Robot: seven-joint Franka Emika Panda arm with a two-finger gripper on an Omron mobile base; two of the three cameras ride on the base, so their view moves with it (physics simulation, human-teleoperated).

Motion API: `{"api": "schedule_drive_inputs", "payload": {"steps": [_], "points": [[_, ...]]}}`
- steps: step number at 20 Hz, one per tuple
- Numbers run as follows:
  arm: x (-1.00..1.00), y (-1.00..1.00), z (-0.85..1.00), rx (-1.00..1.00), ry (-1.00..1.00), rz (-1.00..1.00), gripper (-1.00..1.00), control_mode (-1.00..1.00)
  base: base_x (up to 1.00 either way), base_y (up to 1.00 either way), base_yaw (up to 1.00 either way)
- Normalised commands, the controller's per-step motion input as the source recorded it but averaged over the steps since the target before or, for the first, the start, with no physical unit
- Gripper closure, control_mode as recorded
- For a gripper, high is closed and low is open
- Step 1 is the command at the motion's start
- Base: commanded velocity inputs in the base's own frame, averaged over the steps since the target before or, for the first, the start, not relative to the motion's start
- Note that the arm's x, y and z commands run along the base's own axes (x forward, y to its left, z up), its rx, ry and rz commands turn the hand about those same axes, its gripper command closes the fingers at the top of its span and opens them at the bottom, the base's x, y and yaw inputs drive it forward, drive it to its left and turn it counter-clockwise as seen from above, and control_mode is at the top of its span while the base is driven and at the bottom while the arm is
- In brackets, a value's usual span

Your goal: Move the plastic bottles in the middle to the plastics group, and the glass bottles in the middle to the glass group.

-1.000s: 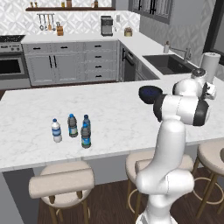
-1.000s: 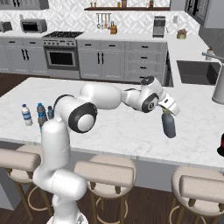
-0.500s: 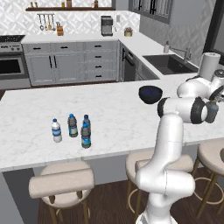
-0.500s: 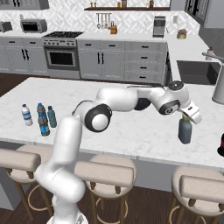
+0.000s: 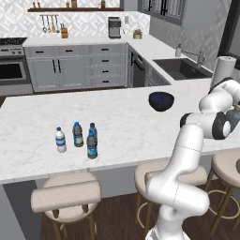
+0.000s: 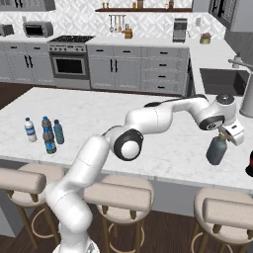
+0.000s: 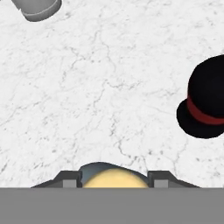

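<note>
We see the gripper [image 6: 223, 139] pinching the glass bottle [image 6: 216, 150] at its neck; in the hand view the tan stopper [image 7: 114, 178] sits between the jaws. The bottle hangs upright over the marble counter [image 6: 99, 116], far out at the arm's right reach, bottom just above the surface as far as we can tell.

A dark bottle with a red band [image 7: 204, 103] lies at about 3 o'clock in the hand view, well apart; we take it for the glass group [image 6: 250, 165].

The four small plastic bottles [image 5: 77, 138] stand close together at the counter's other end.

Risks, as we judge them:
- Neck-only grip on a broad bottle: it may swing or slip during travel.
- Releasing before the bottom touches down could topple it.
- Setting down too close could knock the red-banded bottle.
</note>
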Motion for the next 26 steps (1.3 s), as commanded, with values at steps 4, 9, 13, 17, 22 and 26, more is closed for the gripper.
{"api": "schedule_drive_inputs", "payload": {"steps": [4,9,13,17,22,26], "points": [[0.0,0.0,-0.41,-0.01,0.0,0.0,1.0,-1.0,0.0,0.0,0.0],[0.0,0.01,-0.24,-0.14,0.0,0.0,1.0,-1.0,0.0,0.0,0.0],[-0.14,0.04,0.01,-0.2,0.0,-0.02,1.0,-1.0,0.0,0.0,0.0],[-0.22,-0.02,-0.02,-0.09,0.0,-0.02,1.0,-1.0,0.0,0.0,0.0],[-0.32,-0.01,-0.2,0.0,0.0,-0.03,1.0,-1.0,0.0,0.0,0.0],[-0.08,-0.15,-0.46,-0.06,-0.02,0.0,1.0,-1.0,0.0,0.0,0.0]]}}
